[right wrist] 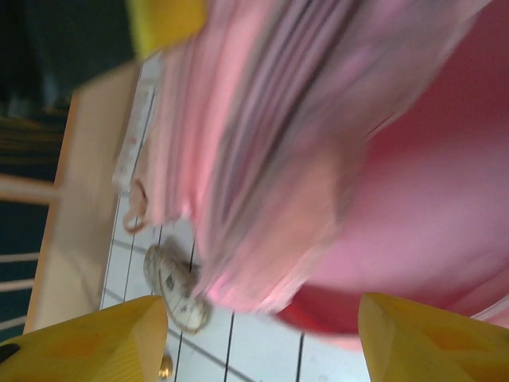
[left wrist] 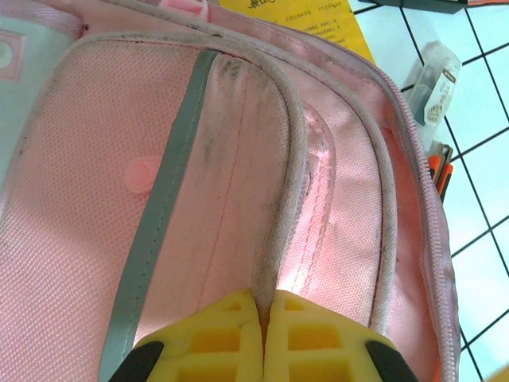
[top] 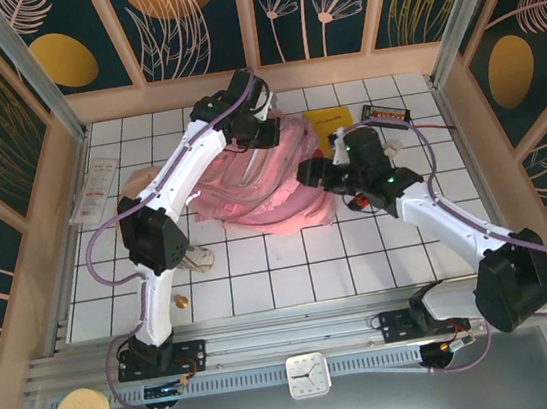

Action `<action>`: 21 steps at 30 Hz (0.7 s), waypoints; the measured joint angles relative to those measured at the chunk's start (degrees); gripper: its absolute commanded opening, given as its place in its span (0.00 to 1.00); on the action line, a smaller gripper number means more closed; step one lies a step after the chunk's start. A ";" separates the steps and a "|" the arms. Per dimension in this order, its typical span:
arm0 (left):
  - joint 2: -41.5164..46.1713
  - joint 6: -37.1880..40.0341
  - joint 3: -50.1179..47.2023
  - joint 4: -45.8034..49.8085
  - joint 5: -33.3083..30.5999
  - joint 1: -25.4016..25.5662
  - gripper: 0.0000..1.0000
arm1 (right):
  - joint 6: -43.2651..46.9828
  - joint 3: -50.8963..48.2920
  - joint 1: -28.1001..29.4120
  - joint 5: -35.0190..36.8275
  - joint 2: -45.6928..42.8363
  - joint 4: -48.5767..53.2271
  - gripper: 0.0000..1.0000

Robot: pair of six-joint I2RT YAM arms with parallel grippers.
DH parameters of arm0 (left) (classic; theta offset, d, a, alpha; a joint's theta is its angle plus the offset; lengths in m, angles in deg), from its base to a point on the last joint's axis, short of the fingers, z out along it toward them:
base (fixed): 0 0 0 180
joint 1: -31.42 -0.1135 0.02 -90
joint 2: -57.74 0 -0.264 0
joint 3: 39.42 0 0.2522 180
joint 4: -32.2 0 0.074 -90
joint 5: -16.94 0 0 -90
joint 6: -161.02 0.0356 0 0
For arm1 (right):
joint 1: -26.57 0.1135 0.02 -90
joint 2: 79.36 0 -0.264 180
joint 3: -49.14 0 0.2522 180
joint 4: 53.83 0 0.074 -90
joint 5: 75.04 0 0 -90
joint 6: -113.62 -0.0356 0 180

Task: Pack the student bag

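The left gripper (left wrist: 265, 338) is closed on a piping seam of the one student bag (top: 262, 191), which lies centre-far on the table (top: 294, 282). The right gripper (right wrist: 262, 314) stands open, but its view is blurred. One yellow booklet (top: 328, 120) is half hidden behind the bag.

Yellow booklet (top: 328, 120) and dark case (top: 385, 111) at far edge; clear packet (top: 93, 191) left; white clock (top: 307, 375) by near rail.

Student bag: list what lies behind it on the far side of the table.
Behind the student bag a yellow printed booklet sticks out, a dark flat box apart beside it. The booklet's near edge is covered by the bag.
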 measured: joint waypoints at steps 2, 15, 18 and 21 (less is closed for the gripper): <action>1.05 0.33 -1.07 0.07 -0.02 -0.20 0.00 | 0.07 0.35 -3.87 -0.87 0.26 0.72 0.65; 9.88 3.48 -13.97 -0.28 -3.50 -4.26 0.03 | 9.05 16.50 -19.58 1.68 23.45 8.17 0.65; 11.02 3.80 -18.49 -0.35 -2.56 -4.26 0.70 | 11.26 19.12 -21.35 1.88 28.65 8.46 0.67; 11.02 2.71 -19.12 -0.76 0.39 -4.28 0.82 | 13.86 22.97 -22.67 2.36 34.07 8.31 0.67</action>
